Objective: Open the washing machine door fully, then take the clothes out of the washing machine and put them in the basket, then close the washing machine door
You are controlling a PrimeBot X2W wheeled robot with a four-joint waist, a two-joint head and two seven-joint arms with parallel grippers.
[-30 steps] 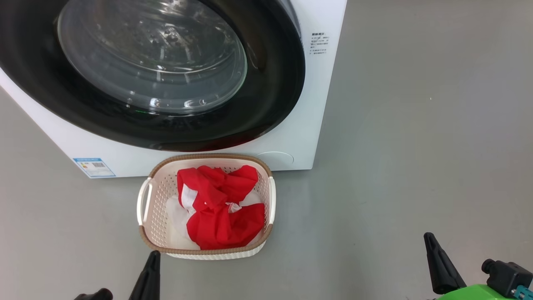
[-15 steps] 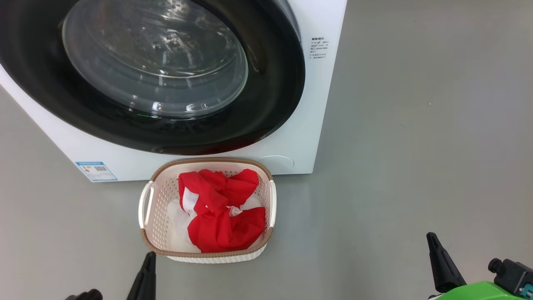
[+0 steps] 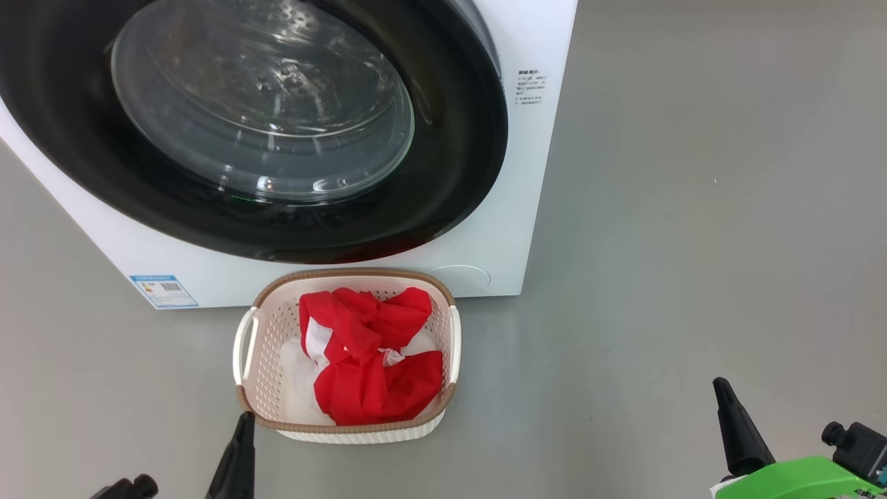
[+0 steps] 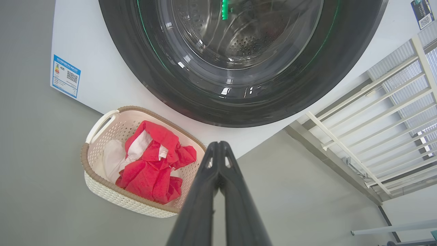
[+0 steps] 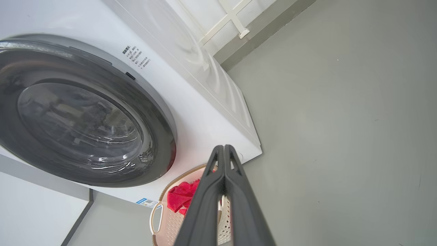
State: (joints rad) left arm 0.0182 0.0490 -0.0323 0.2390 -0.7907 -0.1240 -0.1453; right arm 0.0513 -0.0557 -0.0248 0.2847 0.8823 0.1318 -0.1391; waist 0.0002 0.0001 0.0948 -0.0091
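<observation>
Resting in the basket by the closed washing machine door, red clothes, left gripper and right gripper pressed together

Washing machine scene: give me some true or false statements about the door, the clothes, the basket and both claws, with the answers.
1. The washing machine door is shut against the washing machine. True.
2. The clothes lie inside the drum. False: they lie in the basket.
3. The left claw is shut and holds nothing. True.
4. The right claw grips the basket's handle. False: it is shut on nothing and is well apart from the basket.
5. The basket stands on the floor in front of the washing machine. True.
</observation>
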